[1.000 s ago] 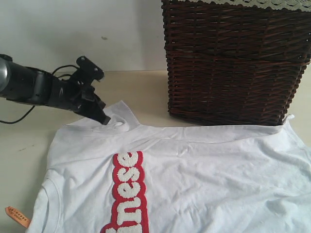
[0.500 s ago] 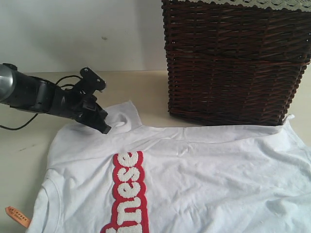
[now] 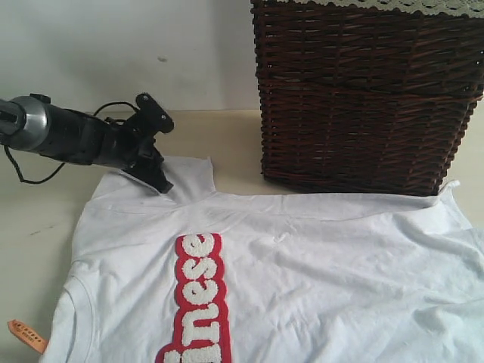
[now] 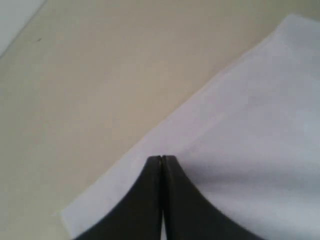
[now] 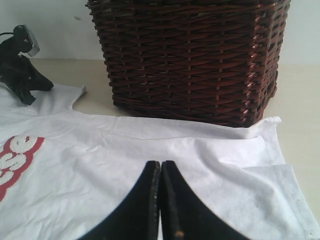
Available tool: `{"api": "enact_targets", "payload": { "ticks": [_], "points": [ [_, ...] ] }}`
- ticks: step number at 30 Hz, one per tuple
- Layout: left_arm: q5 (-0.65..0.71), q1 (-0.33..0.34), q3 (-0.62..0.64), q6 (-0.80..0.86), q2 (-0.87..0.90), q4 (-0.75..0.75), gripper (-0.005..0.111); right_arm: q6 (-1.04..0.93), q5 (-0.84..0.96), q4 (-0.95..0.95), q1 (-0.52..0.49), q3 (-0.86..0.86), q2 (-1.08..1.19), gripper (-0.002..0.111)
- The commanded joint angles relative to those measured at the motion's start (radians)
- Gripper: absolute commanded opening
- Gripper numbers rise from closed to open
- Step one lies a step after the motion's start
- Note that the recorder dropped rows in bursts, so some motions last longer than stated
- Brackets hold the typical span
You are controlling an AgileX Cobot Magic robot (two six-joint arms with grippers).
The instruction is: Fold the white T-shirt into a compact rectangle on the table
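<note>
- Exterior view: white T-shirt [image 3: 325, 265] spread over the surface [image 3: 227, 140], lower frame; wicker basket [image 3: 363, 98] upper right.
- left end effector [image 3: 162, 184] jaws together at the upper-left sleeve.
- right end effector [image 5: 160, 170] together too, over the white T-shirt.

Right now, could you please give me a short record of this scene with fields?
shirt: spread out on table, lettering facing up
left gripper: shut, tip at a sleeve; grip on cloth unclear
right gripper: shut, over the shirt, nothing visibly held
basket: upright behind the shirt
tag: orange, near the collar
</note>
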Motion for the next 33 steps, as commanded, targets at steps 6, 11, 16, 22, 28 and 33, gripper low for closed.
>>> {"api": "enact_targets", "payload": {
  "ticks": [6,11,16,22,28,33],
  "points": [
    [-0.001,0.052,0.038,-0.010,-0.199,-0.249,0.000,-0.005,-0.005,0.005,-0.005,0.005,-0.006,0.000],
    [0.060,0.078,0.154,-0.016,-0.358,-0.249,0.000,-0.005,-0.005,0.005,-0.005,0.005,-0.006,0.000],
    [0.239,0.136,0.407,-0.044,-0.585,-0.148,0.000,-0.005,-0.005,0.005,-0.005,0.005,-0.006,0.000],
    [0.562,0.235,0.678,-0.069,-0.795,0.207,0.000,-0.005,-0.005,0.005,-0.005,0.005,-0.006,0.000],
    [0.974,0.284,0.795,-0.082,-0.900,0.604,0.000,-0.005,-0.005,0.005,-0.005,0.005,-0.006,0.000],
    [0.888,0.284,0.874,-0.118,-0.943,0.610,0.000,-0.005,-0.005,0.005,-0.005,0.005,-0.006,0.000]
  ]
}}
